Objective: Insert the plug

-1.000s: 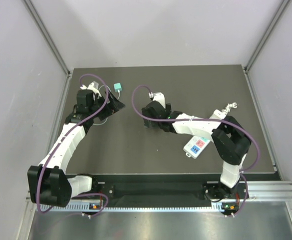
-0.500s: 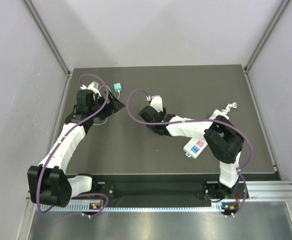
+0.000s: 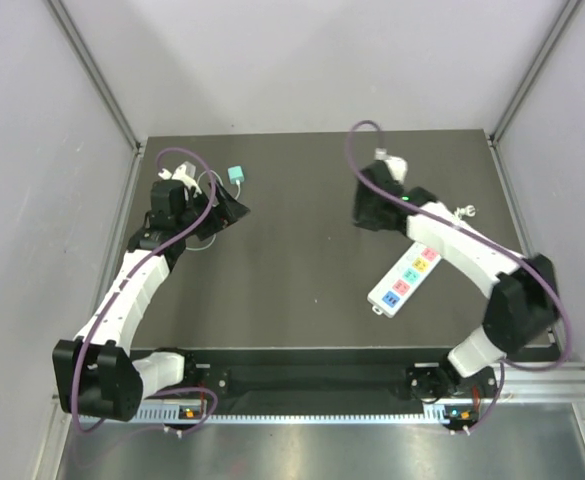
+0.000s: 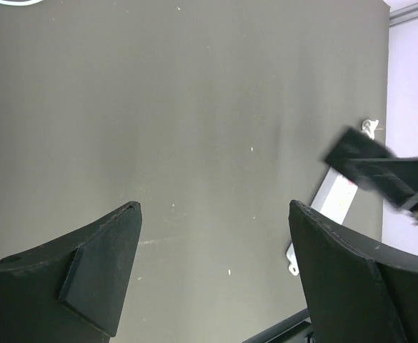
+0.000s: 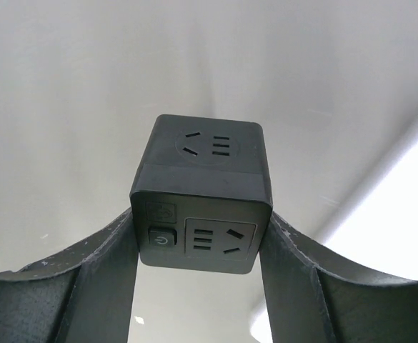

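Bases of both arms at 6 o'clock edge of table (image 3: 302, 300), seen from above. Just beyond, at 4 o'clock from table centre: white power strip (image 3: 404, 280), flat on the surface, long axis running 7 to 1 o'clock, coloured outlets facing up, gripped by neither arm. Same strip partly in left wrist view (image 4: 334, 204), at 3 o'clock of that frame, behind a blurred dark part of the other arm.

Left gripper (image 3: 234, 208) at 9 to 10 o'clock of table, pointing toward 3 o'clock. Wrist view (image 4: 216, 236): fingers (image 4: 101, 271) spread wide, only bare table between them.

Right gripper (image 3: 367, 208) at 1 o'clock of centre, forearm passing just beside the strip's far end. Wrist view (image 5: 200, 214): fingers (image 5: 108, 264) pressed against two opposite sides of dark socket cube (image 5: 201, 182), cube pinched between them. Outlet slots on its top and front faces, power button at 9 o'clock of front face. Tabletop behind cube. Cube itself not made out from above.

Plug (image 3: 236, 175): teal, lying on table at 10 o'clock, just past left gripper's tips toward 12 o'clock, apart from them. Thin white cable (image 3: 204, 185) looping from it toward 9 o'clock. Well apart from cube.

Small white item (image 3: 464, 211) at 2 to 3 o'clock of table, too small to identify.
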You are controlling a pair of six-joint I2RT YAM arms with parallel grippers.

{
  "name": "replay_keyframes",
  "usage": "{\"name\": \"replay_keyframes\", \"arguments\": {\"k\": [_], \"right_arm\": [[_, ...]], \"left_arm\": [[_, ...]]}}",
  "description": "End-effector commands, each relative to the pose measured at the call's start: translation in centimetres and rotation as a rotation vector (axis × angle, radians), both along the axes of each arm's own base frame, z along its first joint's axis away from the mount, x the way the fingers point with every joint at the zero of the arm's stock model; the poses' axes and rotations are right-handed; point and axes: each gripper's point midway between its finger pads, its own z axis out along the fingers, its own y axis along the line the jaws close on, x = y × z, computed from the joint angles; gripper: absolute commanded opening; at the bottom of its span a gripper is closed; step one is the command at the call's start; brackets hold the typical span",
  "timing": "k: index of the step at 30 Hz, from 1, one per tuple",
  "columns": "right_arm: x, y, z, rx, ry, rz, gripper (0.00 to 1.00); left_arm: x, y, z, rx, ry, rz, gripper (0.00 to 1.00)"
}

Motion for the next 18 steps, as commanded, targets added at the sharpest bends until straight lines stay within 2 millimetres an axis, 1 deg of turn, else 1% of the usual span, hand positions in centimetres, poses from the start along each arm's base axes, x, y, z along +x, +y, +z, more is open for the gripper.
{"name": "replay_keyframes", "arguments": {"k": [1, 2, 3, 4, 5, 6, 8, 9, 10, 11, 12, 13, 14, 15, 16, 17, 18], "right_arm": [[-3.6, -3.4, 1.5, 0.118, 0.055, -0.038, 0.0], [-3.6, -4.8, 1.5, 0.118, 0.053, -0.065, 0.0], [-4.8, -6.2, 1.6, 0.114, 0.071, -0.104, 0.0], [-5.1, -7.6, 1.6, 0.102, 0.075, -0.155, 0.0], [-5.5, -9.3, 1.3, 0.091, 0.1, -0.227, 0.0], [-6.9, -10.6, 1.1, 0.083, 0.146, -0.295, 0.0], [-7.6, -12.2, 1.1, 0.064, 0.178, -0.357, 0.0], [-8.0, -12.6, 1.0, 0.061, 0.192, -0.357, 0.0], [-8.4, -12.7, 0.6, 0.076, 0.222, -0.354, 0.0], [-8.4, -14.1, 0.3, 0.088, 0.236, -0.397, 0.0], [-8.9, -14.9, -0.4, 0.084, 0.268, -0.412, 0.0], [-9.1, -15.3, -0.7, 0.105, 0.291, -0.416, 0.0], [-9.0, -16.8, -1.0, 0.12, 0.297, -0.461, 0.0], [-9.2, -17.3, -1.2, 0.123, 0.303, -0.466, 0.0], [-9.1, -17.6, -1.4, 0.133, 0.303, -0.475, 0.0], [-9.0, -18.5, -1.4, 0.137, 0.304, -0.5, 0.0], [-8.9, -18.8, -1.5, 0.142, 0.307, -0.506, 0.0]], "left_arm": [[0.3, -0.5, 2.2, -0.01, -0.076, -0.032, 0.88], [0.3, -0.5, 2.3, -0.009, -0.08, -0.033, 0.88], [0.2, -0.5, 2.5, -0.009, -0.084, -0.034, 0.88], [0.1, -0.6, 2.4, -0.014, -0.081, -0.037, 0.88], [0.2, -0.7, 2.4, -0.02, -0.086, -0.041, 0.88], [0.2, -0.8, 2.4, -0.029, -0.085, -0.041, 0.88], [0.2, -1.0, 2.3, -0.04, -0.08, -0.051, 0.88], [0.2, -1.1, 2.2, -0.04, -0.074, -0.056, 0.88], [0.3, -1.0, 2.3, -0.041, -0.077, -0.052, 0.88], [0.2, -1.1, 2.3, -0.038, -0.075, -0.055, 0.88], [0.1, -1.0, 2.4, -0.037, -0.08, -0.054, 0.88], [0.1, -1.0, 2.4, -0.033, -0.082, -0.053, 0.88], [0.1, -0.8, 2.5, -0.03, -0.085, -0.046, 0.88], [0.0, -0.8, 2.6, -0.027, -0.092, -0.047, 0.88], [0.0, -0.8, 2.6, -0.026, -0.093, -0.045, 0.88], [0.0, -0.8, 2.7, -0.027, -0.097, -0.043, 0.88], [0.0, -0.8, 2.7, -0.029, -0.093, -0.044, 0.88]]}}
